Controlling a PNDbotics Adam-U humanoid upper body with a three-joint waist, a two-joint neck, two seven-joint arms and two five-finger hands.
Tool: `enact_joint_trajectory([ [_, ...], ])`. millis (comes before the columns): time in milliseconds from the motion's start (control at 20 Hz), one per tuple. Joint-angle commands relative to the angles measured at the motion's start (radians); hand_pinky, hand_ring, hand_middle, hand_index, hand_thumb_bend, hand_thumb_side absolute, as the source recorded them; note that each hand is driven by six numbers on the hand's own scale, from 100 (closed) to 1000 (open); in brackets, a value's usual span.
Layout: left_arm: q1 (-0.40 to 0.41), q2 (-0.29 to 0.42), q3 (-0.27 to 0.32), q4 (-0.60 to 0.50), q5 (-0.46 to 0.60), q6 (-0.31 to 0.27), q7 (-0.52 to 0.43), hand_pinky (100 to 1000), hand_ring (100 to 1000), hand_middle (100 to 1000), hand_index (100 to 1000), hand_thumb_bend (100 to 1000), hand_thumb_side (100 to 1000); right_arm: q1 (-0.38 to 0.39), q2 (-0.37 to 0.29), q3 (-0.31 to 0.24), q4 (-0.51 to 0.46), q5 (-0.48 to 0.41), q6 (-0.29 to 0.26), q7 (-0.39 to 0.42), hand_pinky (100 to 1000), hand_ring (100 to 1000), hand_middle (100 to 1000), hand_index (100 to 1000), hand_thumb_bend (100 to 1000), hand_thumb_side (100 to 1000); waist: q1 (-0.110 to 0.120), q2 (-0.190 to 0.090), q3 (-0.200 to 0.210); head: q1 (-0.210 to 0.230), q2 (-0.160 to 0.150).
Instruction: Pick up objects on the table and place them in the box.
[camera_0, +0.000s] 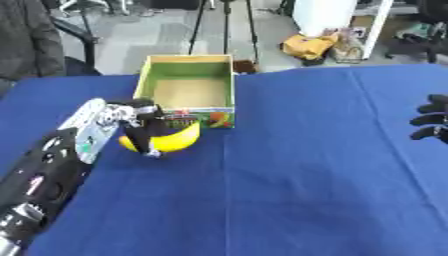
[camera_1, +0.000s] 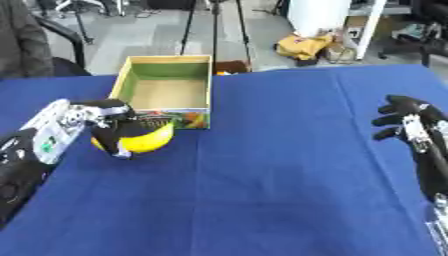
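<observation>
While the robot's black and silver left hand (camera_0: 136, 120) is reaching in from the left side of the view, its fingers are curling round a curved yellow banana (camera_0: 171, 140) and clamping it near the blunt end. That banana is sitting just in front of the open cardboard box (camera_0: 145, 80), close to its near wall and toward its left corner; whether the fruit is resting on the cloth or hanging just above it cannot be told. Its free tip is pointing up and to the right, toward the printed front panel of the box, which is showing a strip of colourful fruit pictures.

Green on its inner walls and plain brown on its floor, the box is standing upright on the blue cloth-covered table (camera_0: 306, 165), near the far edge and left of the middle.

Over at the right side, the robot's black right hand (camera_1: 407, 117) is hovering near the table's right edge, well apart from both the box and the banana. Its fingers are spreading out toward the left, relaxed and slightly bent, and they are gripping nothing. In the left eye view only its fingertips are showing at the right border.

Beyond the far edge of the table, a grey floor is showing with black tripod legs (camera_0: 199, 25) standing on it and a yellow bag (camera_0: 308, 45) lying to the right of them.
</observation>
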Motion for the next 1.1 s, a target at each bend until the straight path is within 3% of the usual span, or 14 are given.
enact_joint_trajectory([
  [50,-0.039,0.043,0.018,-0.030,0.012,0.005,-0.001,433,466,313,371,482,138,-0.010,-0.015,-0.009,-0.010,-0.005,-0.002,0.004,506,621,627,778,100,734,0.000,-0.017,-0.003,0.005,-0.001],
  [350,-0.073,0.062,0.038,-0.032,0.007,0.019,0.017,433,465,313,370,454,156,-0.014,-0.019,-0.005,-0.011,-0.005,-0.002,0.008,507,620,626,778,100,733,0.002,-0.014,-0.019,0.015,-0.006],
  [600,-0.104,0.069,0.061,-0.004,-0.031,0.031,0.055,436,460,314,371,485,136,-0.018,-0.020,0.000,-0.012,-0.006,-0.001,0.014,507,620,626,778,100,735,0.006,-0.007,-0.044,0.028,-0.018],
  [1100,-0.156,0.094,0.137,0.061,-0.116,0.058,0.177,437,454,314,369,487,128,-0.028,-0.018,0.008,-0.013,-0.006,-0.001,0.022,506,619,624,777,100,740,0.030,0.024,-0.118,0.072,-0.070],
])
